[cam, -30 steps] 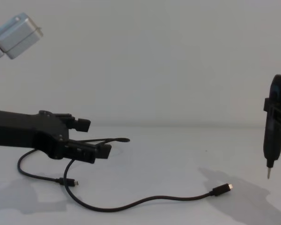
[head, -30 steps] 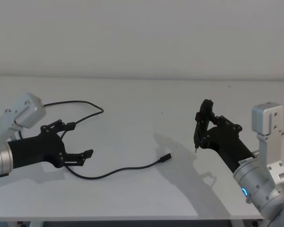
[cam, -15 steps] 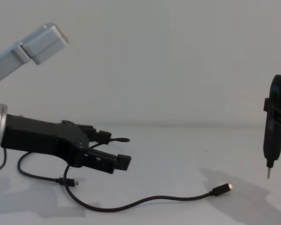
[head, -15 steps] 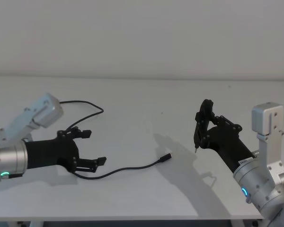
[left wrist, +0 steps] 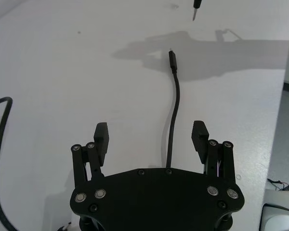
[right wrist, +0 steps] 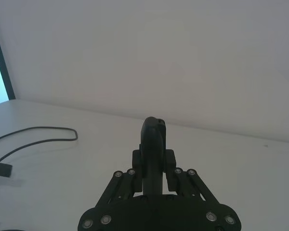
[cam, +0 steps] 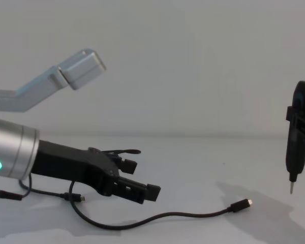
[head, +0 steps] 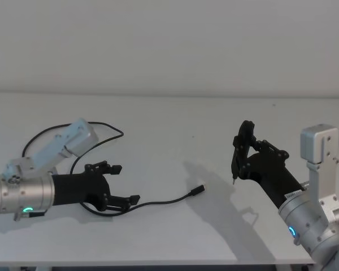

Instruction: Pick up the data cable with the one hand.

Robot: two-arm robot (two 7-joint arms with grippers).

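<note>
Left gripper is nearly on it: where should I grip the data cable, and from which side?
Grip the straight run of the data cable behind its plug. It lies flat on the table, off-centre between the open fingers of the left gripper. Come down from above, straddling it crosswise. The right gripper is parked, holding its tool.

Black data cable (head: 169, 199) — black left hand (head: 126, 183)
</note>
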